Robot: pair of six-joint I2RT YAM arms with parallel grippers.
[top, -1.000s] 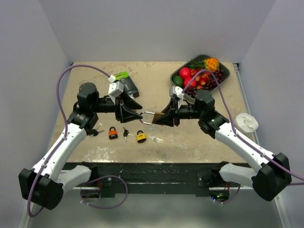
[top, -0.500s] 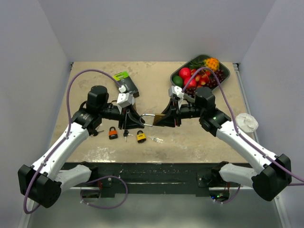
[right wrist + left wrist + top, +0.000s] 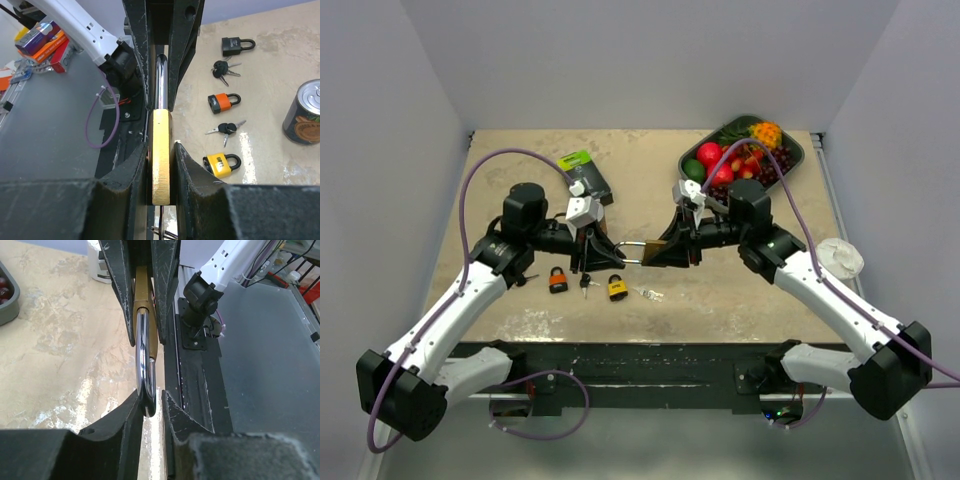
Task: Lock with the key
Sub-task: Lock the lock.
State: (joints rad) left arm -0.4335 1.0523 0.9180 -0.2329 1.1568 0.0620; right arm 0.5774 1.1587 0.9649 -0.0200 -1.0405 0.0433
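As fingers (image 3: 126,426) narrowed, shackle (image 3: 144,355) seems pinched.

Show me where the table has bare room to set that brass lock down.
Bare table lies at the back, between the green-labelled package and the fruit tray, and at front right, beyond the loose keys. Crowded at front left: orange padlock, black-headed keys, yellow padlock.
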